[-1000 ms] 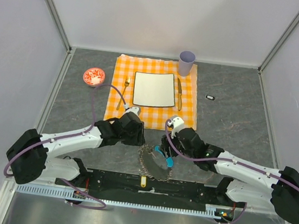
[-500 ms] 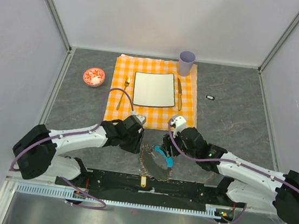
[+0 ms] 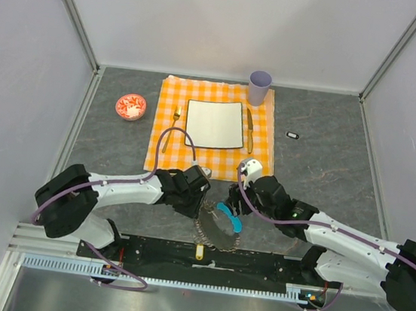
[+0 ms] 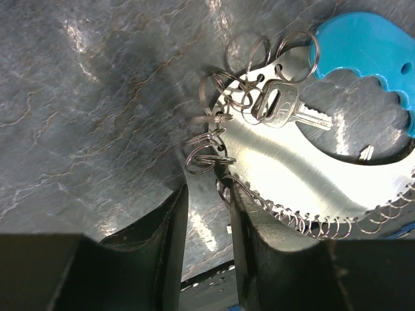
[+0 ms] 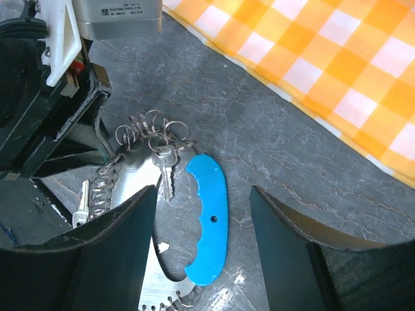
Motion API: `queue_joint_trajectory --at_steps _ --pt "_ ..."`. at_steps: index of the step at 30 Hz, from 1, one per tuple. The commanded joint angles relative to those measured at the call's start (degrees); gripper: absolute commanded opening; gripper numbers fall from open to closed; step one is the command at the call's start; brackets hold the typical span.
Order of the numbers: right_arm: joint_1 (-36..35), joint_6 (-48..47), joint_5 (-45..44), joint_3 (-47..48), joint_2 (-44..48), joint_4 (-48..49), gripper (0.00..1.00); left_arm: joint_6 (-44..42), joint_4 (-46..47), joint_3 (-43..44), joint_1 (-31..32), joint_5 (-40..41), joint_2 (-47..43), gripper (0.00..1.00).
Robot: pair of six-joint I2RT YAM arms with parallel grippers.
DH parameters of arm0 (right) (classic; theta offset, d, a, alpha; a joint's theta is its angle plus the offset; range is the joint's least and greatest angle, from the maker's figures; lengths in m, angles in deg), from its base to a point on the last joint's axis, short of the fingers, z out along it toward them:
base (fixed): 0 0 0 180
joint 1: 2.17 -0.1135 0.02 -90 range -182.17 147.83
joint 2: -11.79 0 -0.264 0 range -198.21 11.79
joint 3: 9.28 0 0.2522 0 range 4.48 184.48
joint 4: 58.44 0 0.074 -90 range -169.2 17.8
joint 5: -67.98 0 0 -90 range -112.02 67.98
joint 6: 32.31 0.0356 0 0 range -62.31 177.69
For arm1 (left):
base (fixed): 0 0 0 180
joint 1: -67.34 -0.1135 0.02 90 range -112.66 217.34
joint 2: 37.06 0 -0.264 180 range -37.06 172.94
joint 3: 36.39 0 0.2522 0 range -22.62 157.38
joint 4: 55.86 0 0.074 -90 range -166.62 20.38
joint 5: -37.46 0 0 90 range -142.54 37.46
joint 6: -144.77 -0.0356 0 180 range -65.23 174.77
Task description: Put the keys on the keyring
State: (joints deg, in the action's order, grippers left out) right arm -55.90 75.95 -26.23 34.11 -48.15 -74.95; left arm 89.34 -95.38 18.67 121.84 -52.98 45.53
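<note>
Right now the left tool [image 4: 204, 194] is hovering low at the bottom of the left wrist view. Its jaws are standing at a narrow gap with nothing between them, just below a tangle of small wire rings [image 4: 209, 146]. The right tool [image 5: 203, 189] is hanging wide and gripping nothing, straddling the turquoise tag [image 5: 207, 217] from above.

The keyring [image 4: 295, 52] is lying in the upper right of the left wrist view, at the tag's end. One of the keys [image 4: 285, 107] is lying flat just under it on a shiny metal crescent [image 4: 311, 181]. What is looking like another is showing at the lower left of the right wrist view.

Likely trouble: the left jaws are risking pinching several tangled rings at once, or nudging the crescent and sliding the key off it. Both tools are crowding the lower middle of the top view, so a sideways swing is risking a knock between them.

Room is running tight downward, where the black rail [image 3: 203, 257] at the tabletop [image 3: 323, 147] edge is sitting just below the crescent. Upward, the checked cloth [image 5: 311, 58] is lying near. Bare tabletop is opening out to the left and right.
</note>
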Motion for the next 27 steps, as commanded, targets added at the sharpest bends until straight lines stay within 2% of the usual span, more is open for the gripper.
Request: queue_joint_trajectory --at_steps 1,9,13,18,25,27 --pt "0.4 0.5 0.2 0.3 0.6 -0.1 0.68 5.8 3.4 0.9 0.4 -1.6 2.1 0.39" --pt "0.6 4.6 5.5 0.2 -3.9 -5.3 0.66 7.0 4.3 2.8 0.5 -0.9 4.8 0.37" --pt "0.5 5.6 4.6 0.3 -6.9 -7.6 0.63 7.3 4.4 2.6 0.4 -0.2 4.5 0.37" --pt "0.5 4.6 -0.8 2.8 -11.4 -11.9 0.58 7.4 4.4 2.4 0.4 0.2 4.4 0.37" --pt "0.5 3.8 0.0 4.7 -16.7 -14.3 0.56 7.8 4.8 1.7 0.3 2.4 4.5 0.37" --pt "0.5 3.7 -0.9 5.4 -18.0 -14.7 0.51 7.9 5.3 1.5 0.3 3.3 4.6 0.37"
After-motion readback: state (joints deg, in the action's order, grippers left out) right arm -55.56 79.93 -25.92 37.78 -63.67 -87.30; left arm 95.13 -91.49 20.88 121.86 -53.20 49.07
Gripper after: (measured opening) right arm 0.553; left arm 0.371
